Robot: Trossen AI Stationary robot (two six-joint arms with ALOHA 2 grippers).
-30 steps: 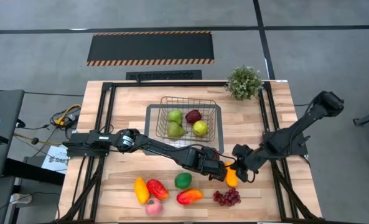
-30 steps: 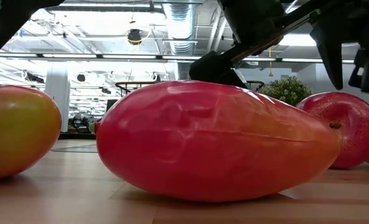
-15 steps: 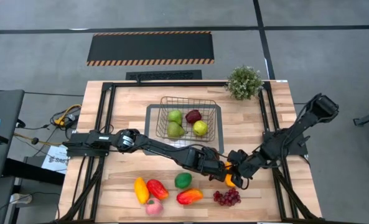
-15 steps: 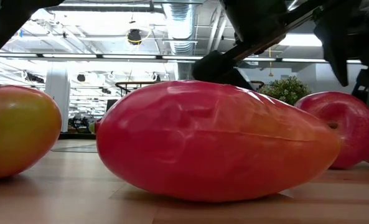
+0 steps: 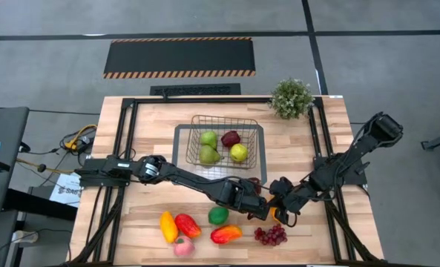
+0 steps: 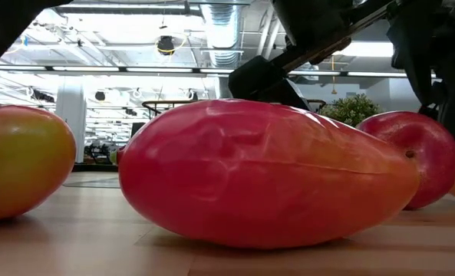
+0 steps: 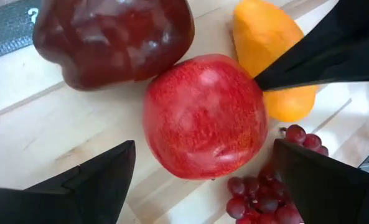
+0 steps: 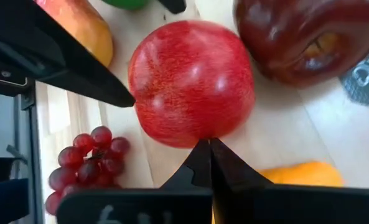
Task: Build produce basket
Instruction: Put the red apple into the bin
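— Produce, where is it? A red apple [image 7: 204, 117] sits on the tabletop [image 5: 130, 222] between the wide-open left hand [image 7: 203, 168] fingers.
— And the right hand [image 8: 210, 146]? Pinched shut, empty — tips touching the apple.

Over the last second the right gripper [image 5: 277, 210] has slid leftward and a little toward the table's near edge, its fingers having pressed fully together, so its tip now meets the red apple [image 8: 193, 81] beside the orange fruit [image 5: 282, 217] (most of that fruit, plain to see a second ago, is now covered from above). The left gripper [image 5: 263, 211] has barely moved. In the low view the red apple [image 6: 415, 157] has shifted a little to the left.
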